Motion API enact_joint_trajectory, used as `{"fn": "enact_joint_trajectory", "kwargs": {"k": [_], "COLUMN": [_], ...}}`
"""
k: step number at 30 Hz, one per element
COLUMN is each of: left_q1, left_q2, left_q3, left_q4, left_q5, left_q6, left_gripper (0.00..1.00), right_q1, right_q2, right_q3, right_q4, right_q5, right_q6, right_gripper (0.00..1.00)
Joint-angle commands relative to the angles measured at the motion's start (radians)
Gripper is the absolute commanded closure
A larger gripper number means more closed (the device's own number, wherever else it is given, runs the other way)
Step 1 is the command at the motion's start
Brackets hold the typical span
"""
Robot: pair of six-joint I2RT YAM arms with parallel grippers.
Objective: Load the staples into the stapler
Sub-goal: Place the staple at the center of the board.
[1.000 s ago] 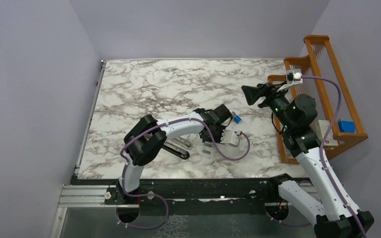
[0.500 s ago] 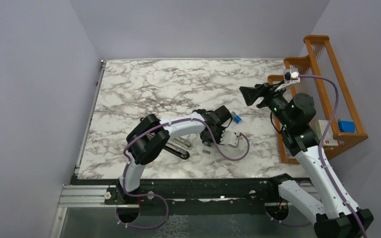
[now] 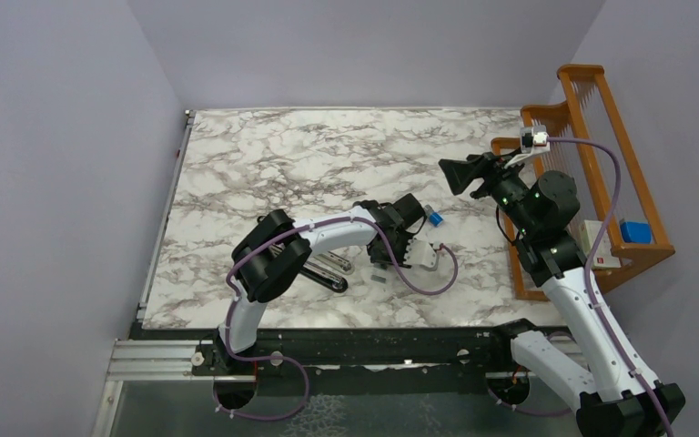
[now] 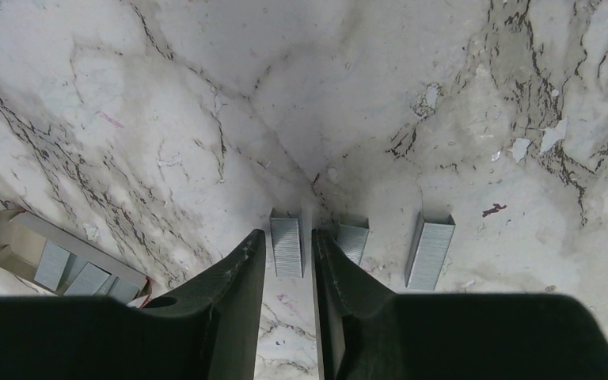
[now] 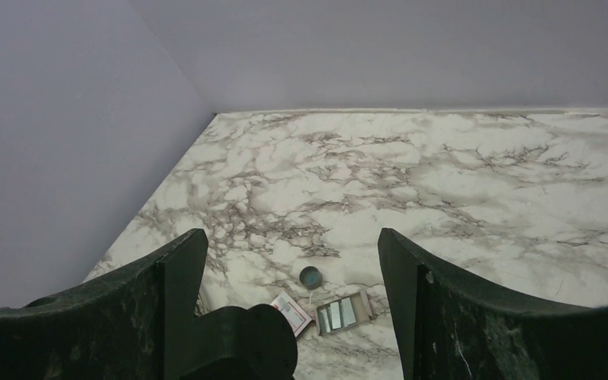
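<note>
In the left wrist view three short silvery staples lie on the marble. One strip (image 4: 286, 247) lies between the fingertips of my left gripper (image 4: 287, 241), whose jaws stand slightly apart with a thin gap on each side of it. A second strip (image 4: 354, 240) is partly hidden behind the right finger, and a third (image 4: 430, 250) lies free to the right. From above, the left gripper (image 3: 386, 258) points down just right of the black stapler (image 3: 324, 270), which lies open. My right gripper (image 3: 456, 173) hangs open and empty, high above the table.
A small cardboard tray (image 4: 16, 237) holding more staples sits left of the left gripper. The white-and-red box (image 5: 291, 310), a dark disc (image 5: 310, 276) and a blue-and-white cylinder (image 3: 435, 217) lie nearby. A wooden rack (image 3: 601, 137) stands along the right edge.
My left gripper's jaws have parted a little around the staple strip. The left arm has shifted slightly, and the right gripper has edged a bit to the left.
</note>
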Motion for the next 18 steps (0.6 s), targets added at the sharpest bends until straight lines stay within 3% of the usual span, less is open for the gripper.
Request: {"fn": "enact_joint_trajectory", "kwargs": {"k": [1, 13, 18], "left_q1": [0.005, 0.081, 0.202], "left_q2": [-0.004, -0.164, -0.312], "left_q3": [0.035, 0.131, 0.004], "left_q4": [-0.011, 0.020, 0.235], "left_q5": [0.020, 0.212, 0.324], "left_q6": [-0.006, -0.074, -0.258], "left_gripper": [0.69, 0.67, 0.64], "right_q1": [0.000, 0.000, 0.000], "right_q2": [-0.006, -0.039, -0.038], "right_q3": [0.012, 0.003, -0.010], "right_q4": [0.015, 0.013, -0.060], "right_q5": [-0.022, 0.059, 0.227], "right_q6": [-0.008, -0.001, 0.014], "right_gripper": [0.18, 0.18, 0.20]}}
